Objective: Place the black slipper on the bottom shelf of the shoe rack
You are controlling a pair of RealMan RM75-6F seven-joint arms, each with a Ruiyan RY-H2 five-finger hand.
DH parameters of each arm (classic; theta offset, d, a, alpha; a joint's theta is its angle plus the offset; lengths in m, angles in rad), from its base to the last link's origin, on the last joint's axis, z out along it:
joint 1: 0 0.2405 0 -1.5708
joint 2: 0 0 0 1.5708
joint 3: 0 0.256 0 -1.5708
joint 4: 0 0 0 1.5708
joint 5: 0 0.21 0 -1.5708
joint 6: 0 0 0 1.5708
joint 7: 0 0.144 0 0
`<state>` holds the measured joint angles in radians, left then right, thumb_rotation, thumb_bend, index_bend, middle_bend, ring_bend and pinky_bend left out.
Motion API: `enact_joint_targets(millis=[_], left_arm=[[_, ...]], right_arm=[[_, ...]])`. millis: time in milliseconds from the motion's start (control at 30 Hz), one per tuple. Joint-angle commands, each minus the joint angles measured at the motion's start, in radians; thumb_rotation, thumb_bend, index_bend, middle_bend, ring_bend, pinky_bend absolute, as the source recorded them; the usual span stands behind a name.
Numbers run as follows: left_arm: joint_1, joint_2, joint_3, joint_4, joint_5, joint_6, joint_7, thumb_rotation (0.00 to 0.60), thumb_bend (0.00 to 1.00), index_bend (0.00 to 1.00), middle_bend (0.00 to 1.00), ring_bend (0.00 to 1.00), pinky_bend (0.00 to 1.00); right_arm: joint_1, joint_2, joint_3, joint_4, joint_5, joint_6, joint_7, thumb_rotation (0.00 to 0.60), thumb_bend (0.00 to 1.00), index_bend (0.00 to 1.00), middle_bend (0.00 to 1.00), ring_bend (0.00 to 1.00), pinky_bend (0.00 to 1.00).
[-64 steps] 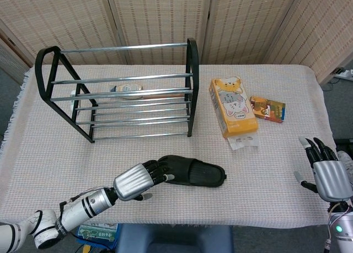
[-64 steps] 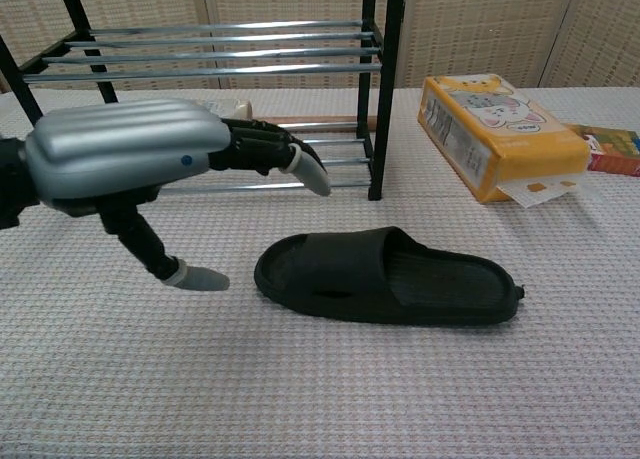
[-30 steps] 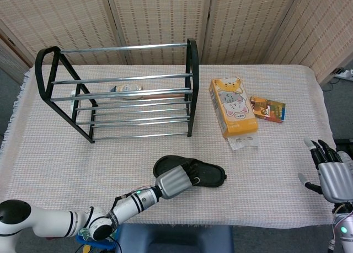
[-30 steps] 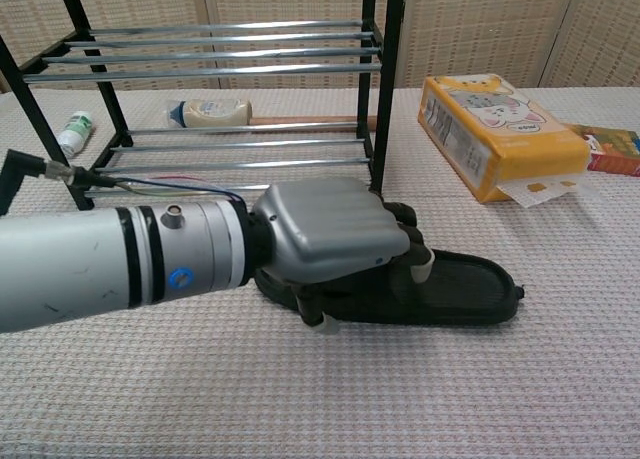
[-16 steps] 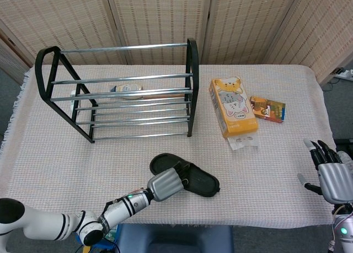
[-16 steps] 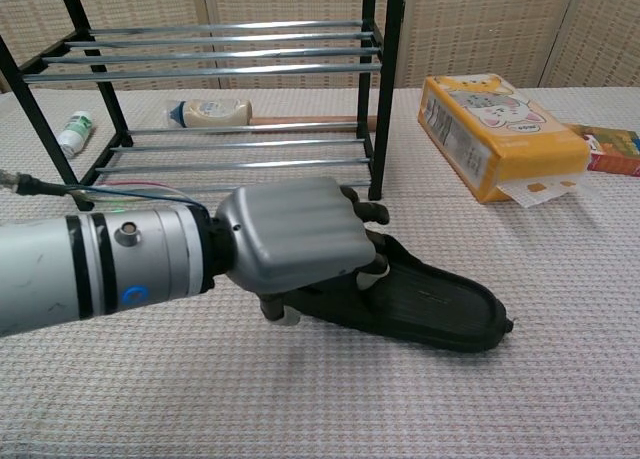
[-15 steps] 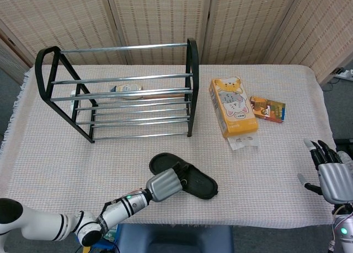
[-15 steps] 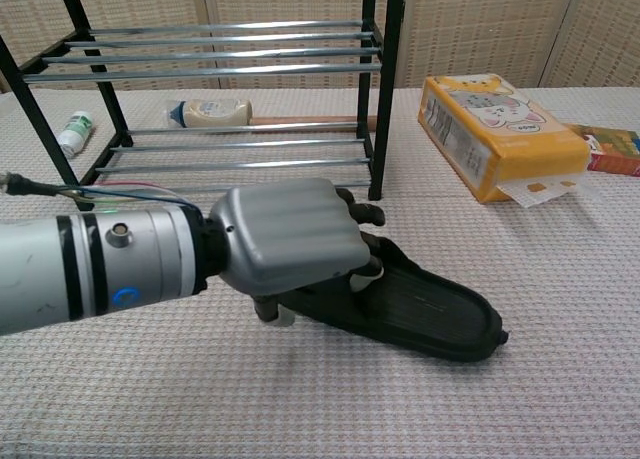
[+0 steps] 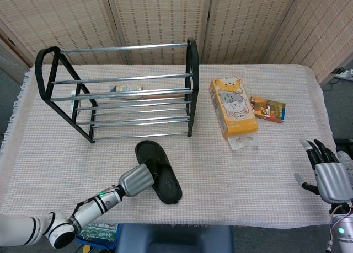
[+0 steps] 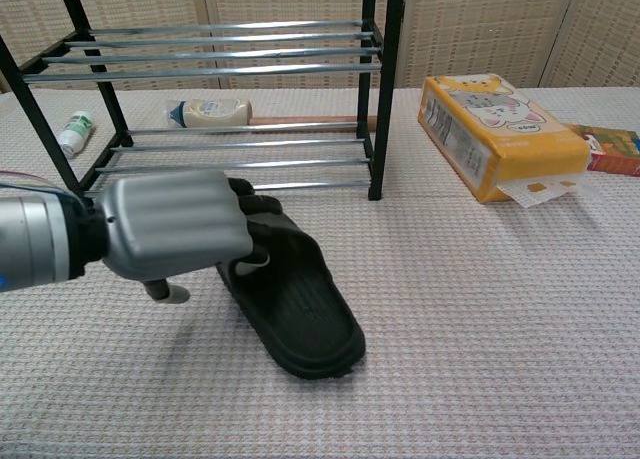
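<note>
- Your left hand [image 10: 175, 237] is turning the black slipper [image 9: 158, 171] at its strap end, fingers curled into the strap from the 9 o'clock side; the sole looks flat on the bench [image 9: 248, 176].
- Slipper sits just in front of the shoe rack [image 9: 118, 93], at the rack's 6 o'clock, near but not touching. One end points at the rack, the other toward the bench's near edge.
- Your right hand [image 9: 330, 176] is released, fingers apart, holding nothing, at the bench's 4 o'clock corner, well apart from everything.
- Bottom shelf bars [image 10: 240, 164] are low, with little gap under the next tier. Risk: lift too high and your hand or the slipper knocks the upper bars.
- Risk: the rack looks light; pushing the slipper against the front bar instead of clearing it could shove the whole rack back.
- Risk: with a grip only at one end, the free end may droop or swing on the lift and catch the rack's black side post [image 9: 191, 87].
- Bottle [image 10: 212, 111] lies behind the rack at its 12 o'clock; pushing the slipper too deep could poke it through the bars.
- Orange box [image 9: 232, 106] at 2 o'clock is clear of your path.
</note>
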<state>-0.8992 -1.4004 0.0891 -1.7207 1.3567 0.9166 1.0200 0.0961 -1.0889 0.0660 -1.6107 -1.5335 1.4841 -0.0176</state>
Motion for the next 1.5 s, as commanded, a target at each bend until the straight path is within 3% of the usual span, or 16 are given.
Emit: enact_joint_targets(millis=[33, 300, 500, 667, 833, 1033, 1300, 1500], left_arm=[[0.028, 0.049, 0.026, 0.006, 0.043, 0.031, -0.037, 0.600, 0.20, 0.44, 0.35, 0.12, 0.25], [0.081, 0.131, 0.059, 0.000, 0.107, 0.067, -0.156, 0.600, 0.20, 0.38, 0.35, 0.12, 0.25], [0.133, 0.119, 0.060, 0.016, 0.245, 0.175, -0.363, 0.600, 0.20, 0.30, 0.34, 0.12, 0.25], [0.146, 0.101, 0.067, 0.085, 0.340, 0.208, -0.453, 0.600, 0.20, 0.28, 0.33, 0.12, 0.25], [0.155, 0.109, 0.077, 0.115, 0.414, 0.233, -0.493, 0.600, 0.20, 0.24, 0.29, 0.12, 0.25], [0.150, 0.094, 0.083, 0.241, 0.516, 0.261, -0.522, 0.600, 0.20, 0.17, 0.19, 0.12, 0.25], [0.144, 0.081, 0.119, 0.408, 0.632, 0.288, -0.566, 0.600, 0.20, 0.15, 0.16, 0.12, 0.25], [0.123, 0.087, 0.130, 0.415, 0.676, 0.258, -0.568, 0.600, 0.20, 0.11, 0.13, 0.11, 0.25]], right_arm=[[0.002, -0.002, 0.001, -0.002, 0.000, -0.001, -0.004, 0.600, 0.27, 0.00, 0.11, 0.10, 0.17], [0.007, -0.007, 0.001, -0.008, -0.010, 0.000, -0.009, 0.600, 0.27, 0.00, 0.11, 0.10, 0.17], [0.004, -0.003, -0.001, -0.007, -0.009, 0.002, -0.006, 0.600, 0.27, 0.00, 0.11, 0.10, 0.17], [0.004, 0.002, -0.002, -0.007, -0.016, 0.007, 0.000, 0.600, 0.27, 0.00, 0.11, 0.10, 0.17], [0.000, 0.001, -0.005, -0.001, -0.011, 0.006, 0.008, 0.600, 0.27, 0.00, 0.11, 0.10, 0.17], [0.003, 0.003, -0.007, -0.001, -0.021, 0.005, 0.009, 0.600, 0.27, 0.00, 0.11, 0.10, 0.17], [0.006, 0.010, -0.010, -0.016, -0.025, 0.002, -0.003, 0.600, 0.26, 0.00, 0.11, 0.10, 0.17], [0.006, 0.008, -0.011, -0.033, -0.029, 0.004, -0.022, 0.600, 0.26, 0.00, 0.11, 0.10, 0.17]])
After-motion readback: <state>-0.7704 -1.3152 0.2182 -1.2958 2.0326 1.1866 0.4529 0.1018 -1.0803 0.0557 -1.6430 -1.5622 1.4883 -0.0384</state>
